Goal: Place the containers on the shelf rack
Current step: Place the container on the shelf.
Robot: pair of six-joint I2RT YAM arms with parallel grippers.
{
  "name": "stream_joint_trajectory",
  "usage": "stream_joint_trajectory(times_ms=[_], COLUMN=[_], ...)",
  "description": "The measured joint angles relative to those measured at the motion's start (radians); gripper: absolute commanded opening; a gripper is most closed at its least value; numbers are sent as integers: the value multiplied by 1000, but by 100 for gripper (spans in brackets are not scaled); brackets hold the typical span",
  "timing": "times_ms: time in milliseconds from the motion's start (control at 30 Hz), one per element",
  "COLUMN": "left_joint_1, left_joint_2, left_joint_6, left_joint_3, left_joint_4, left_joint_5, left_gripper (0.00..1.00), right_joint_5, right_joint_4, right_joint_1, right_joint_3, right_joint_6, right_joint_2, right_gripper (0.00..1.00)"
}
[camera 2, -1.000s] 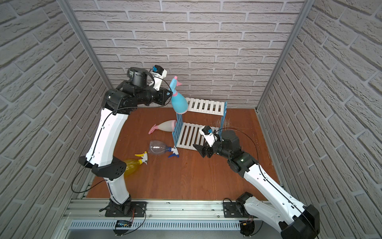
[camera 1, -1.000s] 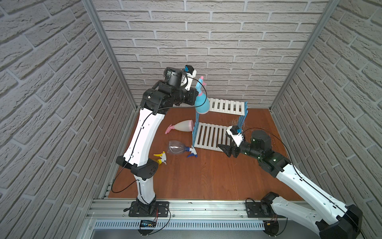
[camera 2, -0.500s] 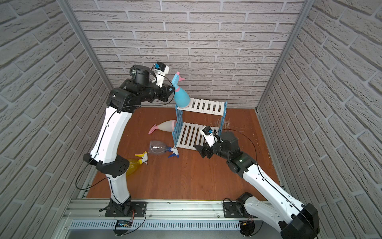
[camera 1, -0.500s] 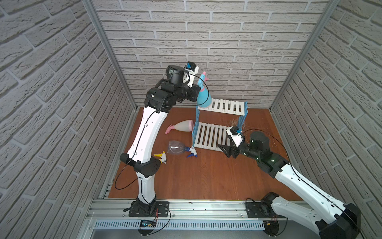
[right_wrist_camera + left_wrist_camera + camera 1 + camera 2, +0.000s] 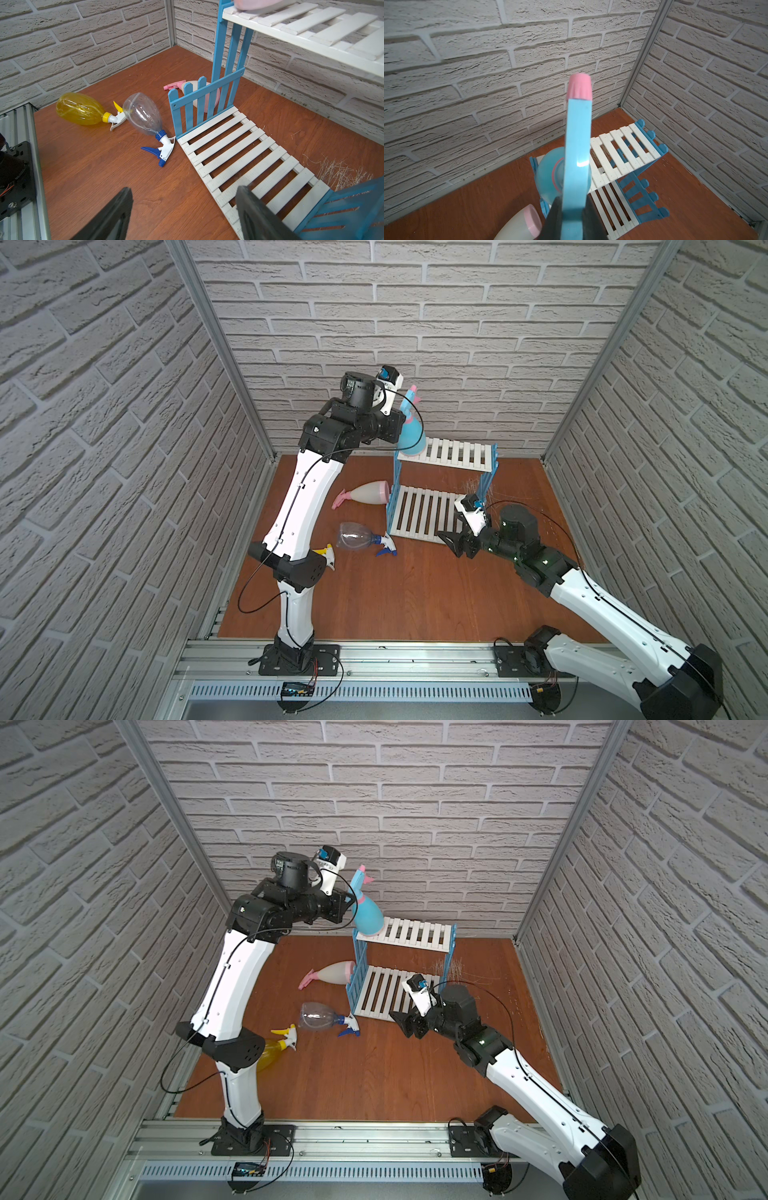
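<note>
The left gripper (image 5: 400, 425) is clamping tight on the trigger head of the light-blue cone-shaped plastic spray bottle (image 5: 411, 438), above its pink collar, in the upper middle of both top views. The bottle is standing upright, with its wide round base meeting the left end of the upper white slatted tier of the small blue-framed shelf rack (image 5: 455, 452). In the left wrist view the bottle's blue head with its pink nozzle cap (image 5: 580, 87) is filling the centre of the frame, and the dark fingers (image 5: 555, 220) are pressing on it from both sides at the bottom edge.

The right gripper (image 5: 453, 541) is hovering right of centre by the near edge of the lower tier, jaws wide apart and gripping nothing.

On the brown floor left of the rack, three bottles are lying on their sides:
- a cream-pink cone bottle (image 5: 370, 492)
- a clear round bottle with a white-blue trigger (image 5: 355, 536)
- a yellow round bottle (image 5: 268, 1054)
</note>
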Motion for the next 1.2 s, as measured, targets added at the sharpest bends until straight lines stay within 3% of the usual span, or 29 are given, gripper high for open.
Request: stream_joint_trajectory(times_ms=[267,467,800,1067,1200], left_joint_1=[6,6,6,6,6], left_joint_2=[14,24,41,58,56], left_joint_6=[9,14,16,15,10], left_joint_3=[1,5,19,43,50], left_joint_4=[14,24,39,43,41], left_joint_5=[3,5,11,21,24], left_gripper=[0,10,15,2,1], right_joint_5=[13,19,22,65,115], right_joint_4=[-1,0,3,16,34], right_joint_1=[0,0,0,0,0], right_joint_3=[-12,-16,-22,-34,-19], right_joint_6=[13,18,33,58,58], right_joint_2=[-3,-3,-2,-4,-21], right_gripper=[82,82,82,82,93])
